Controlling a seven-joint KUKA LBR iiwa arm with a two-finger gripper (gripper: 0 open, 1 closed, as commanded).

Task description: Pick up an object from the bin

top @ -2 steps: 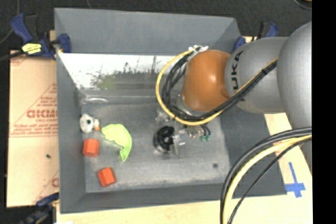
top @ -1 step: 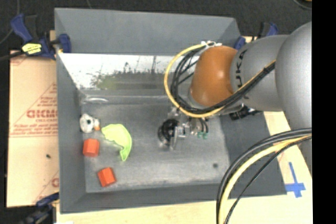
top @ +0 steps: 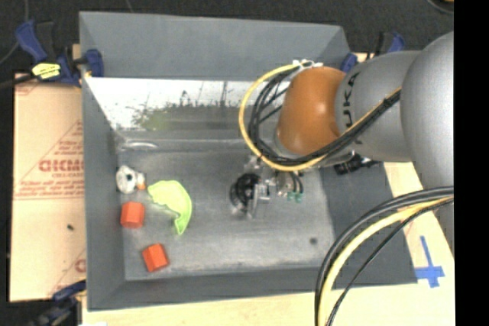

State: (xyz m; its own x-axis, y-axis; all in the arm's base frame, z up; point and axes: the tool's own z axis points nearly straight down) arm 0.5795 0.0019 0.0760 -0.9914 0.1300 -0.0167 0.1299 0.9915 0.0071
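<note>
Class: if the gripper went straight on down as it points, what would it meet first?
Probably the bin floor under the gripper; the green thing lies aside, to the view's left. Depth is unclear.

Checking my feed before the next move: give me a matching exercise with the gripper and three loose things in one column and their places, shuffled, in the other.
Things:
1. white toy
2. green piece
3. lower orange block
4. gripper

Places:
A. over the middle of the bin floor
B. near the left wall, topmost of the loose things
C. lowest in the picture, near the bottom wall
D. just right of the upper orange block

Pairs: 1-B, 2-D, 3-C, 4-A
</note>
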